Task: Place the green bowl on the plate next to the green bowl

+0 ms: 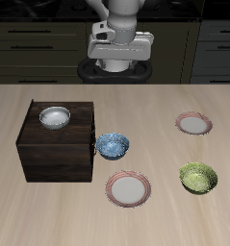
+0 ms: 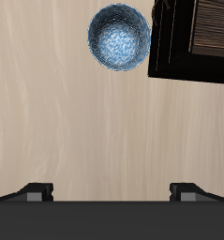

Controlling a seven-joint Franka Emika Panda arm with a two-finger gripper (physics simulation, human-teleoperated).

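The green bowl (image 1: 198,177), olive and mottled, sits on the table near the front edge. The plate (image 1: 128,187), red-rimmed with a pale centre, lies beside it, also near the front edge. My gripper (image 1: 119,65) hangs high above the back of the table, far from both, open and empty. In the wrist view its two fingertips (image 2: 37,190) stand wide apart over bare wood, with nothing between them. The green bowl and the plate are out of the wrist view.
A blue speckled bowl (image 1: 113,145) (image 2: 120,37) sits beside a dark wooden box (image 1: 57,144) (image 2: 193,42). A white-grey bowl (image 1: 55,117) rests on the box. A twin plate (image 1: 193,123) lies farther back than the green bowl.
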